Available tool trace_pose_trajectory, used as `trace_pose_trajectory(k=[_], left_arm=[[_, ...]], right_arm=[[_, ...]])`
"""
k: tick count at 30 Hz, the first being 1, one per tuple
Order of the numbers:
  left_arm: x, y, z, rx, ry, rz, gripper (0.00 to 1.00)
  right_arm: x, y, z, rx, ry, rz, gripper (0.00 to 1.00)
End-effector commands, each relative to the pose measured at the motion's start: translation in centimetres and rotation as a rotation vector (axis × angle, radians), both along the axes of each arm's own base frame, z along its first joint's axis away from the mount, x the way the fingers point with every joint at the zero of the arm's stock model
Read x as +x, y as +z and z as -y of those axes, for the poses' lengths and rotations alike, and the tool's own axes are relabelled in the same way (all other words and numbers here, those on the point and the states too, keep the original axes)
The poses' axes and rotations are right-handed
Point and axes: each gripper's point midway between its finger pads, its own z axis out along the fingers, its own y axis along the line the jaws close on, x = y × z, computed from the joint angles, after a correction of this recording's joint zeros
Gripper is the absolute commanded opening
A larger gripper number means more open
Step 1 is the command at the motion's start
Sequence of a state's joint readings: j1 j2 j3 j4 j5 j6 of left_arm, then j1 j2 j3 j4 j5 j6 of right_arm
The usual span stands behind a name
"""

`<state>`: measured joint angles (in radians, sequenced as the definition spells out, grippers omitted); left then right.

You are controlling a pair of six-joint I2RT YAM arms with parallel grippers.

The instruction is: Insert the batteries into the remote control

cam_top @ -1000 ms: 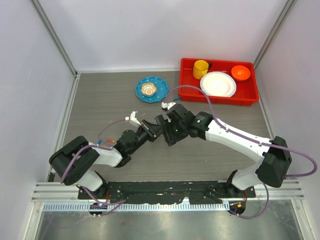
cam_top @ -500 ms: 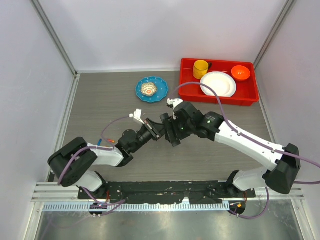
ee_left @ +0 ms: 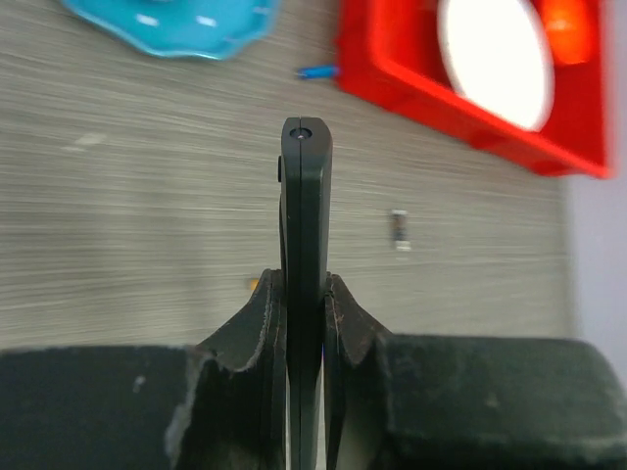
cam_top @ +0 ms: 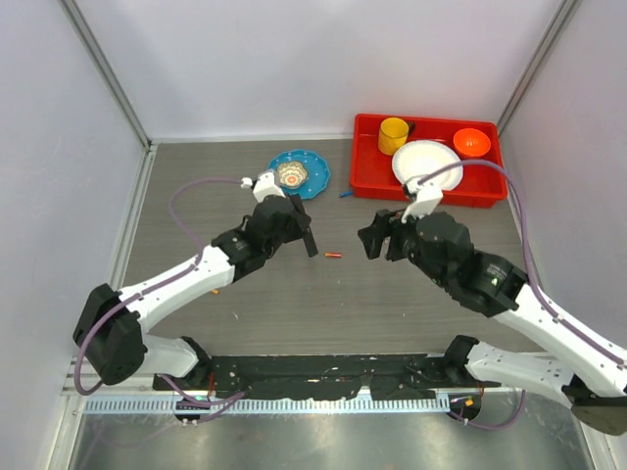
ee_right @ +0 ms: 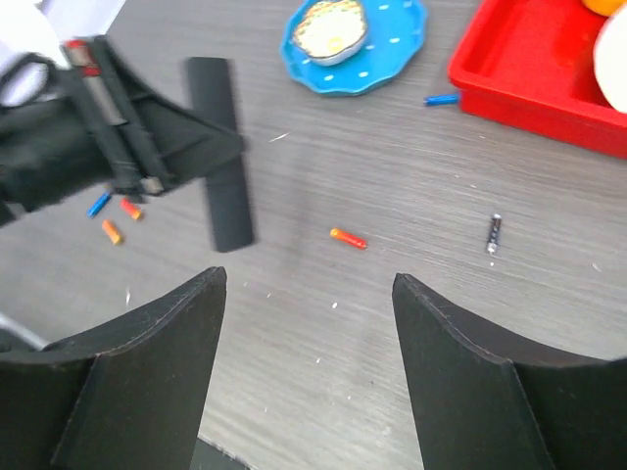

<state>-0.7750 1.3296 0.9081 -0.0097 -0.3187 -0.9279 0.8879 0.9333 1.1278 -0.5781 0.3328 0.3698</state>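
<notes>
Remote control [ee_left: 305, 206]: lower end hidden between left end effector [ee_left: 305, 281] fingers [ee_left: 257, 318]. Red tray [ee_left: 387, 69], blue plate [ee_left: 167, 24]: cut off at top edge. 1 dark cylinder [ee_left: 399, 229]: too small to identify.

A grey desk inside a white box

The desk [cam_top: 343, 313] looks like grey wood with thin lines. Plain white walls stand around it: a back wall [cam_top: 313, 59], a left wall [cam_top: 49, 196] and a right wall [cam_top: 588, 147]. A silver post [cam_top: 105, 69] runs up each back corner. At the near edge lie a black plate [cam_top: 323, 370], a silver rail [cam_top: 108, 372] and a shiny metal strip [cam_top: 323, 441]. The light is soft and even.
</notes>
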Motion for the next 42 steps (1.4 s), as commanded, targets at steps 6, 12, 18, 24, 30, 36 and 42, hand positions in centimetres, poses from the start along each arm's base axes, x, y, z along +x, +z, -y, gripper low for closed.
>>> trace_pose_trajectory(k=[6, 12, 18, 24, 30, 36, 42], left_arm=[[1.2, -3.7, -14.8, 1.008, 0.181, -0.259, 0.0], [4.7, -5.6, -14.7, 1.257, 0.199, -0.352, 0.0], [6.5, -11.2, -14.7, 1.42, 0.157, -0.469, 0.0], [6.9, -14.3, -14.2, 1.452, 0.098, -0.512, 0.13], [6.2, -16.4, -13.0, 1.375, 0.033, -0.541, 0.42], [5.2, -17.5, -11.3, 1.285, -0.009, -0.537, 0.61], [4.4, -12.5, -7.3, 1.137, -0.05, -0.418, 0.99]], right_arm=[[1.7, -4.6, 2.0, 0.214, -0.256, 0.003, 0.77], [0.9, -7.3, 0.6, 0.116, -0.17, -0.08, 0.77], [0.8, -7.9, 0.8, 0.111, -0.163, -0.069, 0.79], [0.7, -7.8, 1.0, 0.111, -0.158, -0.059, 0.79], [0.7, -8.0, 1.2, 0.1, -0.161, -0.056, 0.79], [0.8, -8.1, 1.6, 0.07, -0.177, -0.059, 0.8], [0.7, -8.0, 3.0, 0.037, -0.216, -0.051, 0.8]])
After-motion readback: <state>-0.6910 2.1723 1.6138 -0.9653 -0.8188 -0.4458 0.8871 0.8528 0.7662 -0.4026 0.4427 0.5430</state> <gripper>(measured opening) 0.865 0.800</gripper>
